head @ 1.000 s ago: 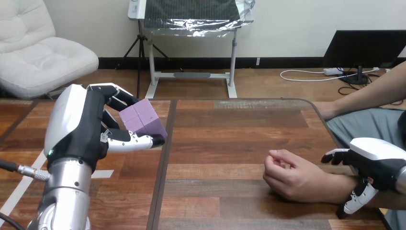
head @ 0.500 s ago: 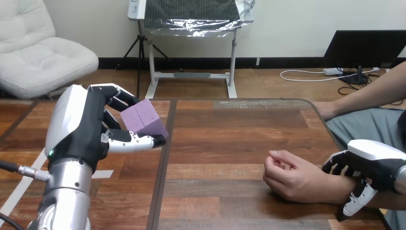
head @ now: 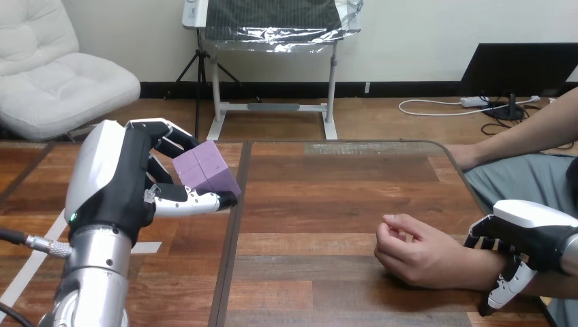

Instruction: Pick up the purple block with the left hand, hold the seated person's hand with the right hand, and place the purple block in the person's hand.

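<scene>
The left hand [head: 112,180] clasps the purple block [head: 204,170] between curled fingers and thumb, raised above the table's [head: 327,204] left part. The right hand [head: 525,231] curls round the person's wrist [head: 480,267]. The person's hand [head: 416,255] rests loosely curled on the table, well apart from the block. If set on the person's closed fingers, the block could fall off. No writing is legible.

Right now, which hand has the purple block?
The robot's left hand: its fingers and thumb curl round the purple cube block. The right hand clasps the person's wrist instead.
</scene>
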Controlling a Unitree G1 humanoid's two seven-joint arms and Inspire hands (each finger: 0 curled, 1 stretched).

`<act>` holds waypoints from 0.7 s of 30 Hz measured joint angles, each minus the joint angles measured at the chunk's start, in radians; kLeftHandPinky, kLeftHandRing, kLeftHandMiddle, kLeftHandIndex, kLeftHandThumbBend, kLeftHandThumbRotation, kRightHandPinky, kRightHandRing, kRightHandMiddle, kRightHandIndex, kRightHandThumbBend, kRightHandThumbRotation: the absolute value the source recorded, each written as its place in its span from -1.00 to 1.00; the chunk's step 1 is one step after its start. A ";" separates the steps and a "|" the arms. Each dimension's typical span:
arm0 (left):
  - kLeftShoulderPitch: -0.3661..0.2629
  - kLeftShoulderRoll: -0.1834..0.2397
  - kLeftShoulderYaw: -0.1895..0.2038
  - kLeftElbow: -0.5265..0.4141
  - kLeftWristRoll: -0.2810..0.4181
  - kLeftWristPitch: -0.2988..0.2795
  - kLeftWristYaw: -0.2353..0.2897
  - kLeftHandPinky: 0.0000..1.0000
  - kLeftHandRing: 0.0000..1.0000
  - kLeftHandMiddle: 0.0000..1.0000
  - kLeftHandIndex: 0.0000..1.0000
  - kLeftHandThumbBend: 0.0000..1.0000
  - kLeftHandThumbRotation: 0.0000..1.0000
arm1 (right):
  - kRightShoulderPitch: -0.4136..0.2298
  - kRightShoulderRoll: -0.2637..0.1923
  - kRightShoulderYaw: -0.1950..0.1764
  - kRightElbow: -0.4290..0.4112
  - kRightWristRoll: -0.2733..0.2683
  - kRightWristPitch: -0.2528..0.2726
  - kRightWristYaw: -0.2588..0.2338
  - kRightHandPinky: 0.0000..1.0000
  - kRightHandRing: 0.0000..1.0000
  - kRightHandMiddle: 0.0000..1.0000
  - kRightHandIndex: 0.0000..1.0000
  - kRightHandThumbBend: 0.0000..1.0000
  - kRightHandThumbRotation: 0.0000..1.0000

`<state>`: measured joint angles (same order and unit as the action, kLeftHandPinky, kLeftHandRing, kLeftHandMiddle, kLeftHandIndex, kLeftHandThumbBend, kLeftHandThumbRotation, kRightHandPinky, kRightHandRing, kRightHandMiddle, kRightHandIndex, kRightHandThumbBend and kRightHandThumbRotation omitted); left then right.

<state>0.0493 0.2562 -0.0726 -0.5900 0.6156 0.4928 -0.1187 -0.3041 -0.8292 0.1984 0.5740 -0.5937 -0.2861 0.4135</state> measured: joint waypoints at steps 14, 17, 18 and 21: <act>0.000 0.000 0.010 0.000 -0.004 0.001 -0.001 -0.62 -0.47 -0.30 -0.14 0.41 -1.00 | -0.001 0.005 0.005 0.000 0.007 0.001 0.000 -0.69 -0.56 -0.34 0.09 0.93 -0.87; 0.000 0.000 0.012 0.000 -0.013 0.001 -0.001 -0.61 -0.45 -0.29 -0.14 0.40 -1.00 | -0.002 0.006 0.007 0.001 0.008 0.001 -0.003 -0.72 -0.59 -0.37 0.08 0.91 -0.86; 0.000 0.000 0.012 0.001 -0.016 0.001 -0.001 -0.61 -0.45 -0.28 -0.14 0.39 -1.00 | -0.003 0.006 0.008 0.002 0.008 0.001 -0.004 -0.71 -0.58 -0.36 0.08 0.90 -0.85; 0.000 0.000 0.012 0.002 -0.025 0.000 -0.001 -0.57 -0.41 -0.27 -0.13 0.38 -1.00 | -0.004 0.007 0.009 0.003 0.010 0.000 -0.004 -0.66 -0.50 -0.27 0.07 0.83 -0.83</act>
<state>0.0491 0.2562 -0.0601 -0.5881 0.5907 0.4932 -0.1199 -0.3083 -0.8219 0.2074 0.5771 -0.5833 -0.2866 0.4091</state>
